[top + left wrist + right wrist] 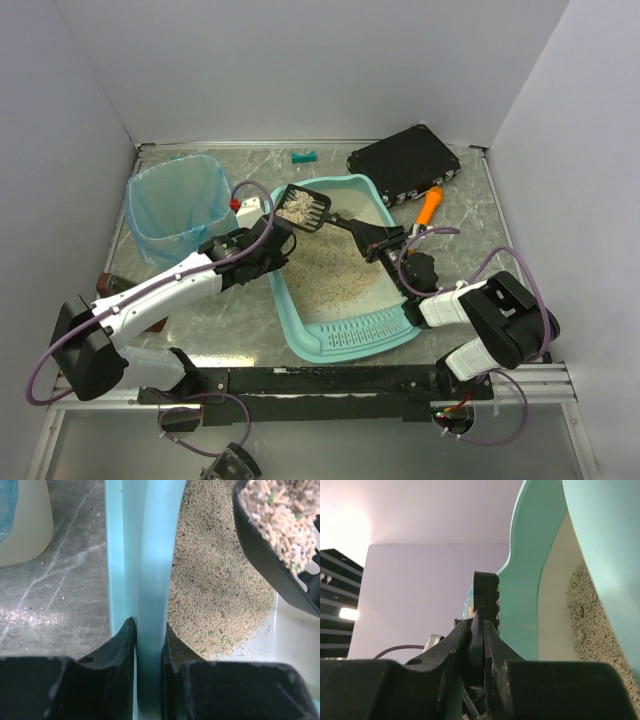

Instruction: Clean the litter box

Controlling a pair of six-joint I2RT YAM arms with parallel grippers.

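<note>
Litter box [352, 332]: rounded teal plastic tray, cream inner wall, beige granular litter [215, 595]; mid-surface [230, 330], long axis near-to-far.
Left tool [149, 642]: gripping the left rim.
Right tool [478, 630]: pinching the handle of the black slotted scoop [318, 210], which is loaded over the far-left corner.
Blue-bagged bin [180, 205]: just left of the scoop, the likely dump direction.
</note>
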